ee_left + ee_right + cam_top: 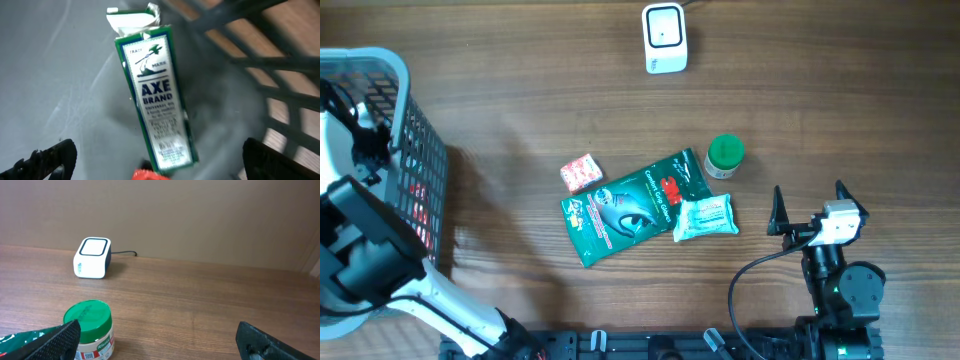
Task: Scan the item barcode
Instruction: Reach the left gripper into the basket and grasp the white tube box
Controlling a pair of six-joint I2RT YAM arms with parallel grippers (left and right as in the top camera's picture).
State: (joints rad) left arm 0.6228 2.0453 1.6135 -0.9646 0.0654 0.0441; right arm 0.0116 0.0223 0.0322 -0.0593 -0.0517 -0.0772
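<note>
A green and white Axe Brand box [152,90] lies on the grey floor of the basket [280,70], with a red item [150,175] at its near end. My left gripper [160,152] hovers open just above the box, one finger on each side and nothing between them. The white barcode scanner [665,38] stands at the far middle of the table and also shows as the scanner [92,258] in the right wrist view. My right gripper [809,195] stands open and empty at the front right, just right of a green-lidded jar [89,327].
The grey basket [420,150] fills the left edge, with my left arm reaching into it. Mid-table lie a small pink packet [581,172], a green pouch [630,205], a pale green packet [706,217] and the jar [725,155].
</note>
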